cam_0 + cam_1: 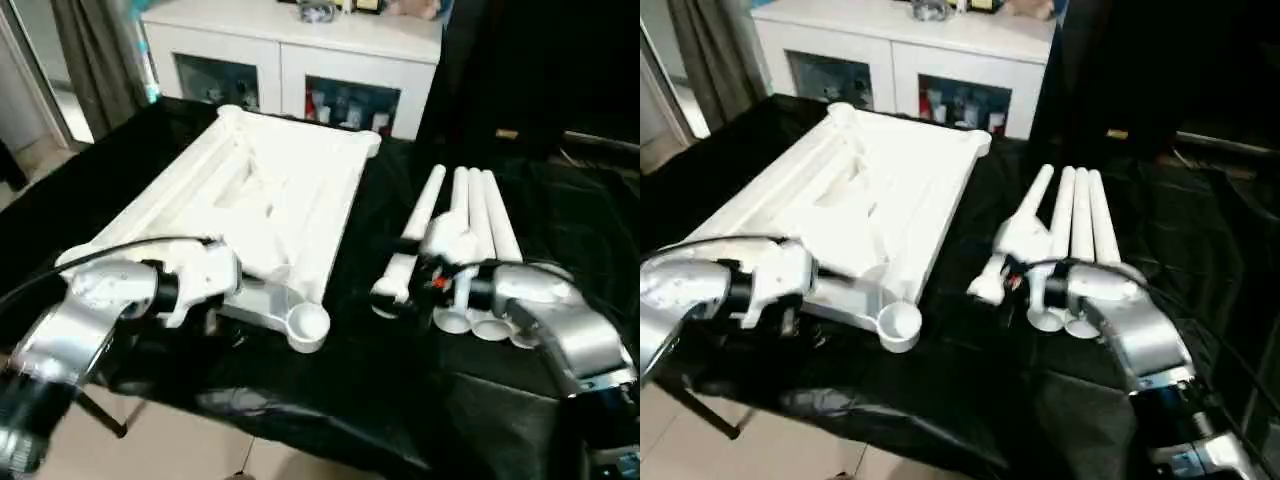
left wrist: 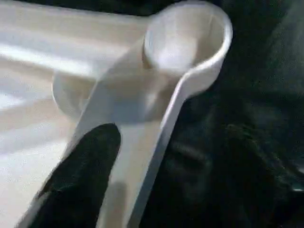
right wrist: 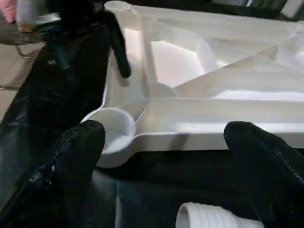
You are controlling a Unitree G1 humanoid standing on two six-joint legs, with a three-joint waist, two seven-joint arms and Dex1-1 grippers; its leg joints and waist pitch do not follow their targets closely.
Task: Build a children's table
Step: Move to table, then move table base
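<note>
Left eye view: upturned tabletop (image 1: 270, 200) at 11 o'clock on the counter (image 1: 380, 370); left gripper (image 1: 215, 290) fingers openly straddle its near rim. Right gripper (image 3: 166, 180), fingers released, hovers over a leg (image 1: 410, 240) at 2 o'clock. Likely next: grasping it, then socketing.

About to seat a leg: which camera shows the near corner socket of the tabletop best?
The left wrist view: the near corner socket is close, its open mouth and inside visible. The right wrist view shows it side-on between the right gripper's fingers. The eye views show it small.
</note>
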